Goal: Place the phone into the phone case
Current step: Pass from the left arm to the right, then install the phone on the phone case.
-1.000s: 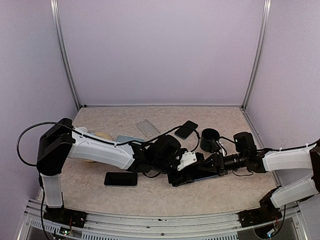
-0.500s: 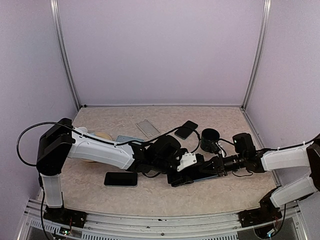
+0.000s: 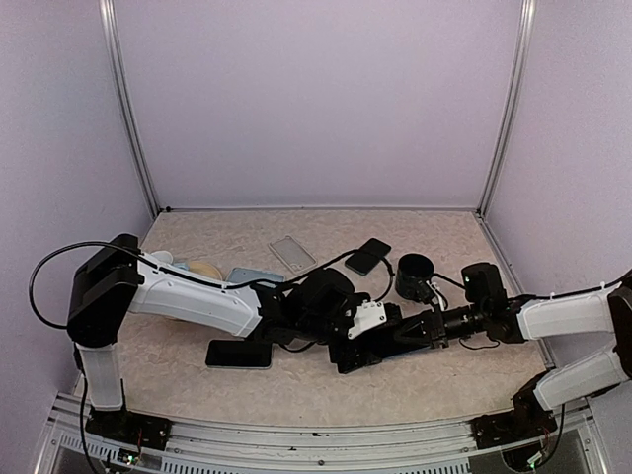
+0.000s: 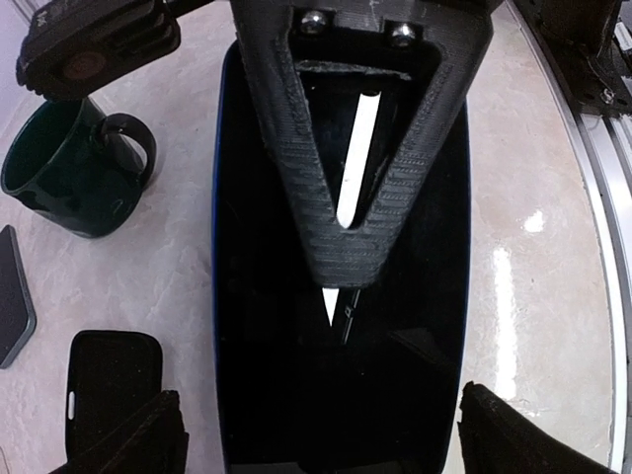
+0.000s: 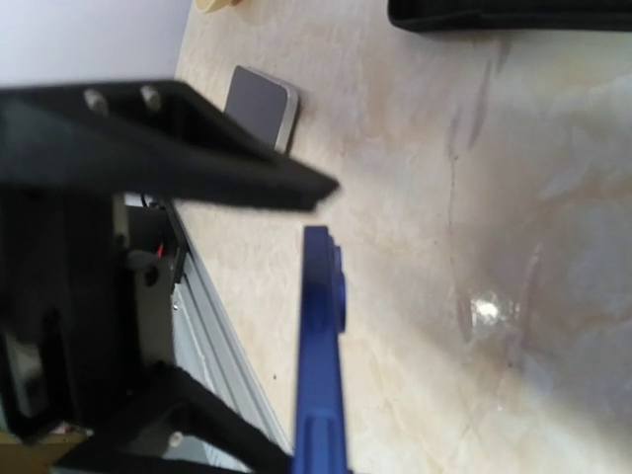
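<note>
The phone is a flat rectangle with a glossy black face that mirrors whatever hangs over it. It sits in the blue case, which shows as a thin, smooth blue line along both long sides. From the right wrist the same case wall appears edge-on as a matte blue strip with a small moulded bump. Phone and case are held up above the table, a pale, polished, marble-patterned surface with bright glints, at the middle front between the two arms. The left gripper is spread wide, its rough, ridged black fingers either side of the phone's near end. One finger is right at the case's edge; the other leaves a sliver of table showing beside the case. The right gripper has its jaws drawn together. Its visible finger is a coarse, layered black plastic triangle with a hollow centre and two screws at the broad end. It lies flat over the far half of the screen, tip pointing down the middle. Whether it pinches the phone or only rests on it cannot be told. A dark green glazed mug stands near the phone's far corner, apart from it.
</note>
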Motion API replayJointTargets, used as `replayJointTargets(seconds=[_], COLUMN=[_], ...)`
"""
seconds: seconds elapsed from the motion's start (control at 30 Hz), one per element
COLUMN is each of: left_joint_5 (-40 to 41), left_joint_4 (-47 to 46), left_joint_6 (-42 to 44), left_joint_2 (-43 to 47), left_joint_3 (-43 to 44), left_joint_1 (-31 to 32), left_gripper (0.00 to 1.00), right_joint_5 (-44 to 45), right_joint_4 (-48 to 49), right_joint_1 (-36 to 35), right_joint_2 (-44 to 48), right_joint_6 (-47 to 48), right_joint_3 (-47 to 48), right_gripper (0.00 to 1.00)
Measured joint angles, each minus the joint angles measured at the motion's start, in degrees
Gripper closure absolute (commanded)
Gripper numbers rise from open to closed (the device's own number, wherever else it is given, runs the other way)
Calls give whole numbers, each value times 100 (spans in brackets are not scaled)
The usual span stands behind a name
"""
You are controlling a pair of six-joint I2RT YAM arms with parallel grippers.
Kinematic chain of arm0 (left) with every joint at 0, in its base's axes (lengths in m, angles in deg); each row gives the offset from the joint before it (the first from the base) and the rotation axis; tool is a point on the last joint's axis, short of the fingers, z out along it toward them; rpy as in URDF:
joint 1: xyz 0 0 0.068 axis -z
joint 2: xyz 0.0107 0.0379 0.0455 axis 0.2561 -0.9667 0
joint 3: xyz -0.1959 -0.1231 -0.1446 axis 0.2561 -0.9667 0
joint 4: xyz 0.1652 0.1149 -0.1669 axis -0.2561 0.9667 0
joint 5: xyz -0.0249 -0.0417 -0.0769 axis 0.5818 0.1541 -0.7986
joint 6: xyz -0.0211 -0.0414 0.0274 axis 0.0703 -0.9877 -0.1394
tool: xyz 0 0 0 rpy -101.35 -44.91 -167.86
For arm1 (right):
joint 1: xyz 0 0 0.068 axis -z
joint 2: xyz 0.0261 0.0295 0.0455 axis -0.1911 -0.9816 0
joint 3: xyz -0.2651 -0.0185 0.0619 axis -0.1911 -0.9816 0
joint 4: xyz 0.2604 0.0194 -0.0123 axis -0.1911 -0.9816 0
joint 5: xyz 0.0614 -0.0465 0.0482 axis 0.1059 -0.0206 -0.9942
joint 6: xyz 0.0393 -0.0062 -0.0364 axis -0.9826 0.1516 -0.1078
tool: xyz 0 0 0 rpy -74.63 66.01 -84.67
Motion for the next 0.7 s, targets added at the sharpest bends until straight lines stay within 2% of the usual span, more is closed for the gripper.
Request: replayJointTargets(seconds=[0.47,0.7], left_joint_5=[120,730], left_joint_4=[-472,-592], left_joint_6=[-485,-1228], left_joint_2=[560,573], left_joint_3=[-426,-428], left_joint_1=[-337,-586], left_gripper=[1,1], right_joint_5=[295,551], right_joint_4=[-223,-662], right_joint_1=[0,0], right_joint_2=[151,149], right_joint_6=[308,608], right_joint_3=[4,280], right_gripper=[100,100])
